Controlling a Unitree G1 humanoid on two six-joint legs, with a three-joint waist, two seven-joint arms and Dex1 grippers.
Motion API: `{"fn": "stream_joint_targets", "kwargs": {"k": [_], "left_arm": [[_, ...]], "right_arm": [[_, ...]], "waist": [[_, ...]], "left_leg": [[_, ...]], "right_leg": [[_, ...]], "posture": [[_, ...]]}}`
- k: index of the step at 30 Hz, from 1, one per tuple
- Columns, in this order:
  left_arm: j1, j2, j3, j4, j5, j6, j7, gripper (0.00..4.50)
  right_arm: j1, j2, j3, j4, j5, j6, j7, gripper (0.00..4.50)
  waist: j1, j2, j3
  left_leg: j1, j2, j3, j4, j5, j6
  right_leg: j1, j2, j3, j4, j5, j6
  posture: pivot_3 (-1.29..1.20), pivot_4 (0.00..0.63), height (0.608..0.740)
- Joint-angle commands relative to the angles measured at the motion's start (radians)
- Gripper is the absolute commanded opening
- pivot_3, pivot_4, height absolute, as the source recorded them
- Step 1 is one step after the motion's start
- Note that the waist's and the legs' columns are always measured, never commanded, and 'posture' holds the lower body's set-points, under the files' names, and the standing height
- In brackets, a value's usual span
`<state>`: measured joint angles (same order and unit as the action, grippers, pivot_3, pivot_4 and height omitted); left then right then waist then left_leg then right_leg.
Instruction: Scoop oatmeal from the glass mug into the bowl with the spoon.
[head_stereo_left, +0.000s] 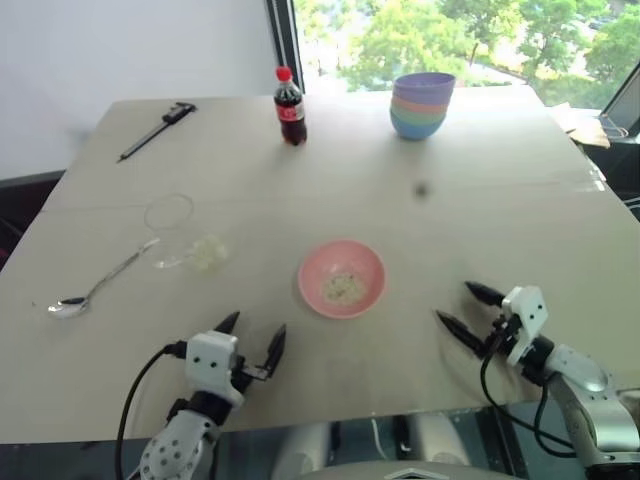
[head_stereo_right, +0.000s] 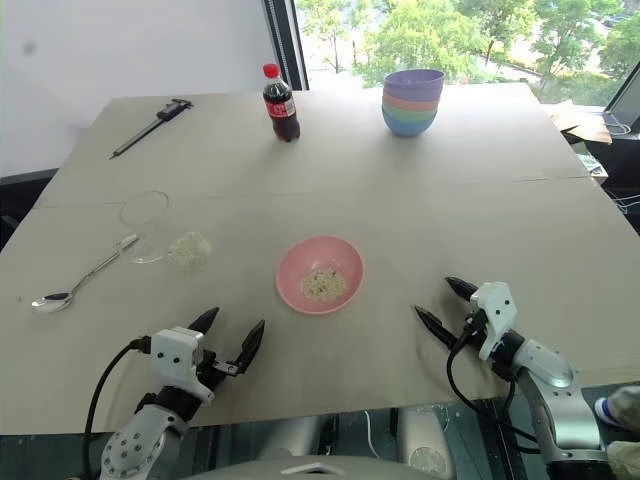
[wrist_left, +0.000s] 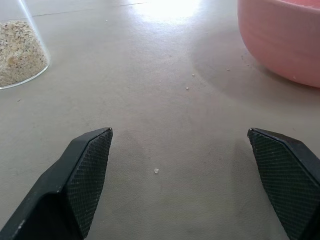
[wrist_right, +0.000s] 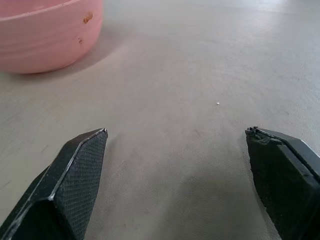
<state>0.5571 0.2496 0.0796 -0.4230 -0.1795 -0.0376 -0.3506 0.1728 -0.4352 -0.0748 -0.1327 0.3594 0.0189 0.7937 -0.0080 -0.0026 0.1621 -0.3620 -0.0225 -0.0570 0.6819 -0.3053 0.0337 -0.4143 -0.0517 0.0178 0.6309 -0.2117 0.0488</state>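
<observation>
From the left eye view, the glass mug (head_stereo_left: 180, 232) sits on the table (head_stereo_left: 480, 220) on the robot's left side, standing upright, with oatmeal (head_stereo_left: 205, 252) bunched at its lower end. The spoon (head_stereo_left: 98, 288) lies flat just beside the mug, nearer the table's left edge, its oval end empty as far as I can tell. The pink bowl (head_stereo_left: 341, 277) sits near the middle, well apart from the mug, and already holds a small heap of oatmeal. The left gripper (head_stereo_left: 253, 337) and right gripper (head_stereo_left: 461, 307) both hover near the front edge with fingers spread wide and nothing in them. A cola bottle (head_stereo_left: 289, 106), a stack of bowls (head_stereo_left: 422, 104) and a caliper (head_stereo_left: 156, 130) stand at the far side.

The right eye view shows the same layout.

The left wrist view shows wide-apart fingers (wrist_left: 85, 175) over bare table, the mug's oatmeal ahead on one side and the bowl's wall on the other.

The right wrist view shows spread fingers (wrist_right: 75, 182) empty, with the bowl ahead.

My judgement: some oatmeal has been moved, and more remains in the mug. With the spoon down, either the job is ending or the spoon must be picked up again.
</observation>
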Motion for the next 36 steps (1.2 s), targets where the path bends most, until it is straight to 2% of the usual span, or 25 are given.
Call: {"fn": "stream_joint_targets", "kwargs": {"k": [1,20,27,30,36], "left_arm": [[0.001,0.010,0.025,-0.019,-0.004,-0.009,0.000,4.50],[-0.016,0.017,0.028,-0.040,-0.018,0.017,-0.006,4.50],[-0.005,-0.016,0.035,-0.071,-0.014,0.066,0.045,4.50],[0.005,-0.024,0.097,-0.085,-0.044,0.078,0.068,4.50],[0.014,-0.020,0.260,-0.057,-0.136,0.068,0.072,4.50]], "right_arm": [[-0.005,-0.011,-0.009,-0.009,0.009,-0.005,0.007,4.45],[-0.020,-0.007,0.001,0.010,-0.007,-0.018,0.017,4.45],[-0.034,-0.019,0.023,-0.010,-0.009,-0.034,0.053,4.45],[-0.062,-0.074,0.069,-0.107,0.038,-0.002,0.153,4.45],[-0.155,-0.169,0.117,-0.282,0.149,0.126,0.253,4.45]], "waist": [[0.000,0.000,0.000],[0.000,-0.002,0.001],[0.000,-0.002,0.001],[-0.002,-0.001,0.002],[-0.001,-0.005,0.004]], "left_leg": [[0.000,0.000,0.000,0.000,0.000,0.000],[0.000,0.000,0.000,0.000,0.000,0.000],[0.000,0.000,0.000,0.000,0.000,0.000],[0.000,0.000,0.000,0.000,0.000,0.000],[0.000,0.001,-0.001,0.000,0.000,0.000]], "right_leg": [[0.000,0.000,0.000,0.000,0.000,0.000],[0.000,0.000,0.000,0.000,0.000,0.000],[0.000,0.000,0.000,0.000,0.000,0.000],[0.000,0.000,0.000,0.000,0.000,0.000],[0.000,0.000,-0.002,-0.001,0.000,0.000]], "posture": [[0.00,0.150,0.740],[0.00,0.150,0.740],[0.00,0.150,0.740],[0.00,0.150,0.740],[0.00,0.150,0.740]]}}
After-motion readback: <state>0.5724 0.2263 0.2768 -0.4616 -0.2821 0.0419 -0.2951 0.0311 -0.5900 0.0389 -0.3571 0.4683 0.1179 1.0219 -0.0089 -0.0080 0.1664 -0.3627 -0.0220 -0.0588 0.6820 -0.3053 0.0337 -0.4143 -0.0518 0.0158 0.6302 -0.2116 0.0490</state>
